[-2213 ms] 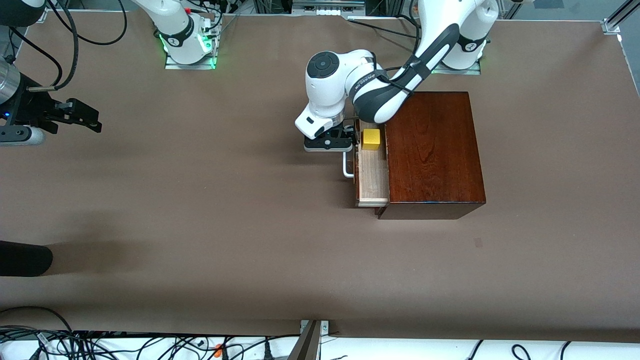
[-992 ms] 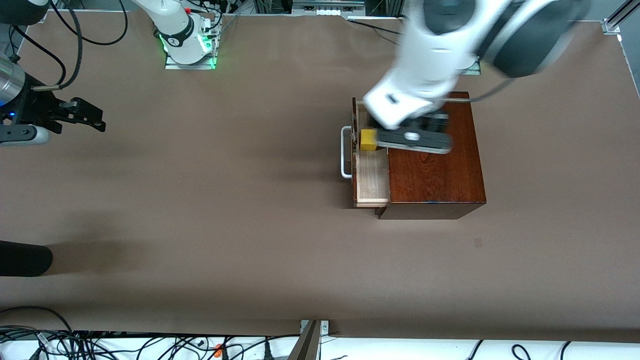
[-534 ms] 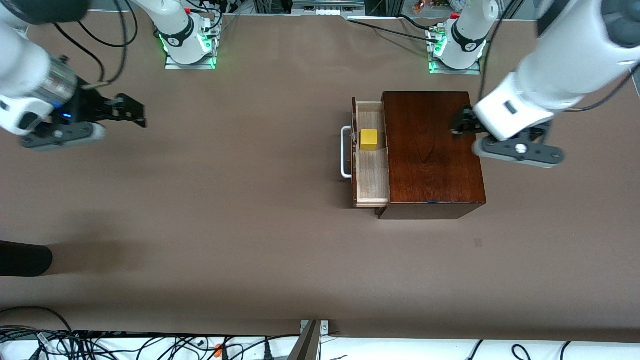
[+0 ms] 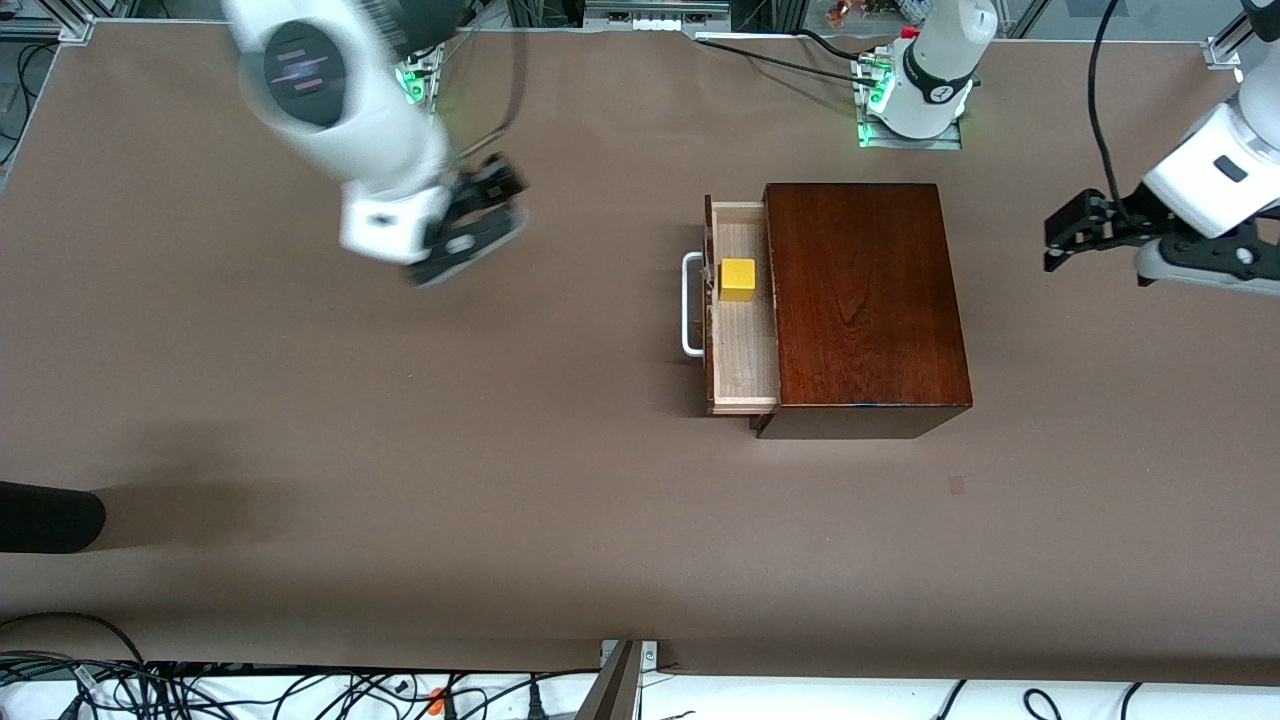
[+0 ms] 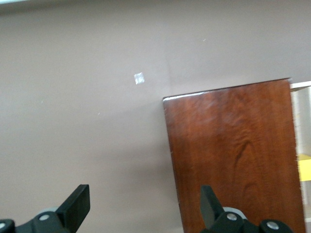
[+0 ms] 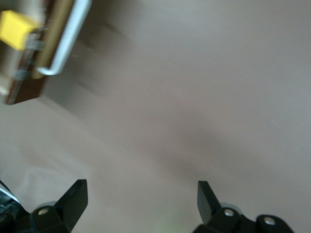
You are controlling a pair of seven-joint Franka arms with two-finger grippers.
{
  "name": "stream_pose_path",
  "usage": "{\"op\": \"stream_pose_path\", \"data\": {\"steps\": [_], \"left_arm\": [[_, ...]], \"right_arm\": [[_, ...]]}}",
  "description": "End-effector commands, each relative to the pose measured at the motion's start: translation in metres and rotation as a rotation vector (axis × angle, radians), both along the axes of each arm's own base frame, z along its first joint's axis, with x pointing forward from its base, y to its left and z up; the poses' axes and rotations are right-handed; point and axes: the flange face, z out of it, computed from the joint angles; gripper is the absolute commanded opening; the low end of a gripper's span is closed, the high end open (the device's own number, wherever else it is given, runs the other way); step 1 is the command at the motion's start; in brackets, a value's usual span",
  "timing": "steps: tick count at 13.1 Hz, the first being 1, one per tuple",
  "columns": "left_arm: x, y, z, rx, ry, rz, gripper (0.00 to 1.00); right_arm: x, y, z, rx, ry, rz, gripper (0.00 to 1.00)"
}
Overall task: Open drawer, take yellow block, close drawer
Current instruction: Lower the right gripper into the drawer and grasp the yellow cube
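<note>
The drawer (image 4: 745,345) stands pulled out of the dark mahogany box (image 4: 865,300), its white handle (image 4: 690,305) facing the right arm's end of the table. The yellow block (image 4: 739,279) lies in the tray. My left gripper (image 4: 1062,237) is open and empty, up over the table beside the box at the left arm's end; its wrist view shows the box top (image 5: 238,155) and a sliver of the block (image 5: 305,167) ahead of the gripper (image 5: 144,208). My right gripper (image 4: 503,200) is open and empty over bare table. Its wrist view shows the block (image 6: 17,28) and handle (image 6: 68,39) off ahead of the gripper (image 6: 142,204).
A dark rounded object (image 4: 50,517) pokes in at the right arm's end, nearer the front camera. Cables (image 4: 300,690) run along the table's near edge. A small mark (image 4: 957,485) is on the brown table, nearer the camera than the box.
The left arm has swung away from the drawer, over the box, to the left arm's end of the table. The right arm has moved from the table's end toward the drawer. The block has stayed put.
</note>
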Motion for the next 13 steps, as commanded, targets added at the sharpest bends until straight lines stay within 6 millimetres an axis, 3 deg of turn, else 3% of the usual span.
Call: {"op": "stream_pose_path", "data": {"steps": [1,3,4,6,8,13], "left_arm": [[-0.011,0.005,-0.012,-0.015,0.021,0.0,1.0],[-0.008,0.001,-0.01,-0.019,0.038,0.012,1.0],[-0.011,0.001,-0.013,-0.022,0.063,0.009,1.0],[-0.014,0.001,-0.015,-0.022,0.097,0.008,1.0],[-0.019,0.0,-0.009,-0.021,0.135,-0.005,1.0],[-0.017,-0.001,-0.007,-0.038,0.142,0.0,1.0]], "right_arm": [[-0.013,0.083,-0.022,0.054,-0.098,0.188,1.0],[-0.026,0.142,-0.049,0.064,-0.178,0.283,1.0],[-0.043,0.177,-0.064,0.057,-0.217,0.349,1.0],[-0.061,0.225,-0.099,0.046,-0.326,0.477,1.0],[-0.06,0.247,-0.127,0.078,-0.393,0.562,1.0],[-0.049,0.265,-0.146,0.098,-0.441,0.761,1.0]]}}
